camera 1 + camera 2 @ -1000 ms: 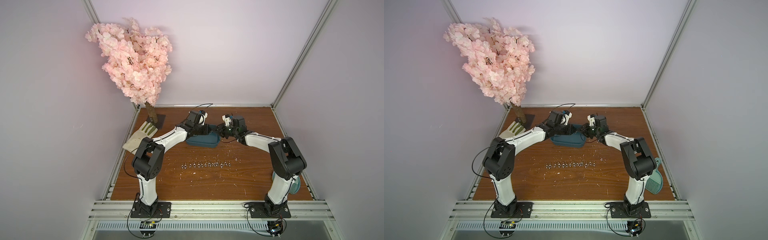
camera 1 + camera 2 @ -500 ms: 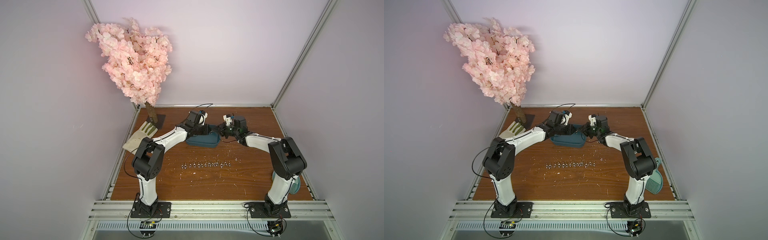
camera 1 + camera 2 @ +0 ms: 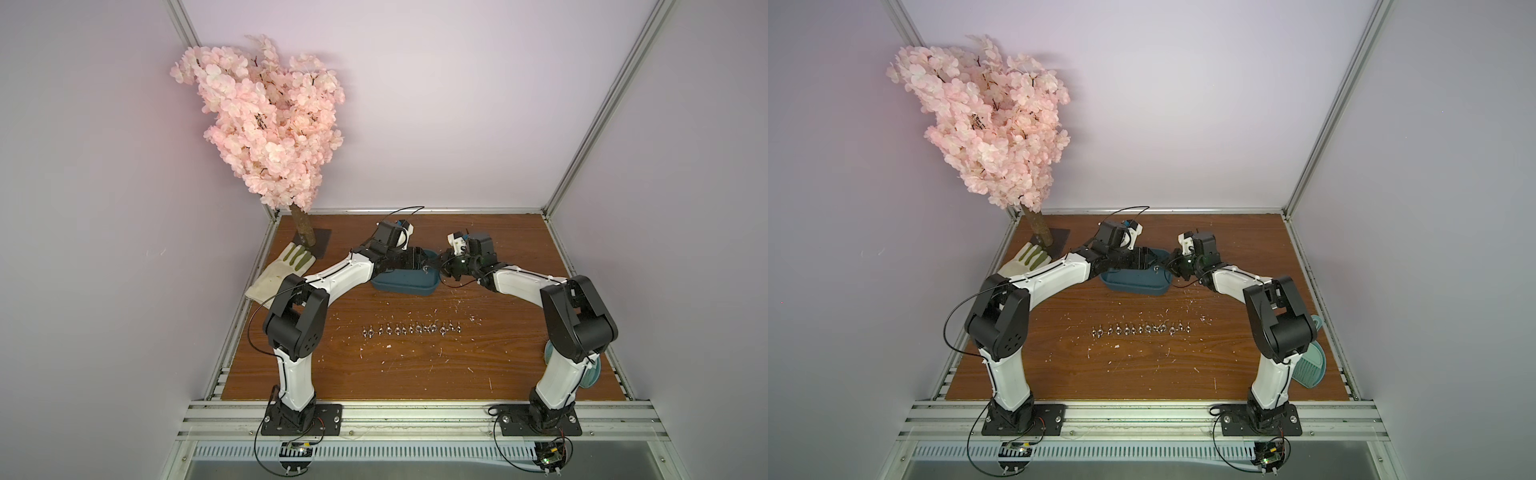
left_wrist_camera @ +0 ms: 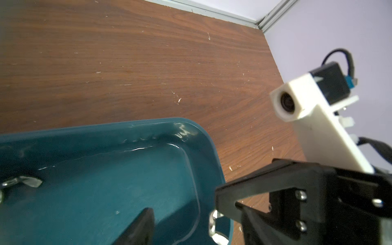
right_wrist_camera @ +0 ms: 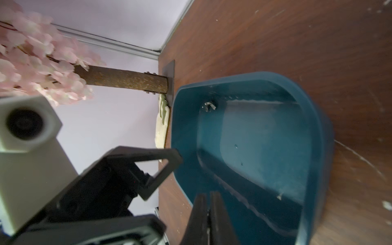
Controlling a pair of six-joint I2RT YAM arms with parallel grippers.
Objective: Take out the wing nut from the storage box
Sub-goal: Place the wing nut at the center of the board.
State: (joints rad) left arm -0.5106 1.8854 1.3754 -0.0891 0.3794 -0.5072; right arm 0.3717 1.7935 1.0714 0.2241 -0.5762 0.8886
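A: Where's wing nut (image 4: pixel 214 224)?
B: At storage box (image 3: pixel 405 284) rim, appar. pinched in right gripper (image 5: pixel 209 203) jaws. Left gripper (image 5: pixel 169 192) jaws spread alongside. A second nut (image 5: pixel 210 106): box's far corner, nearer left arm.

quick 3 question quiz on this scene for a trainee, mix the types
1. True or false: the right gripper is shut.
2. The row of nuts lies: A on the glove, B on the table, C on the tree's base.
3. Fill in: a lone wing nut lies inside the ___.
Key: 1 true; 2 B; 3 box.
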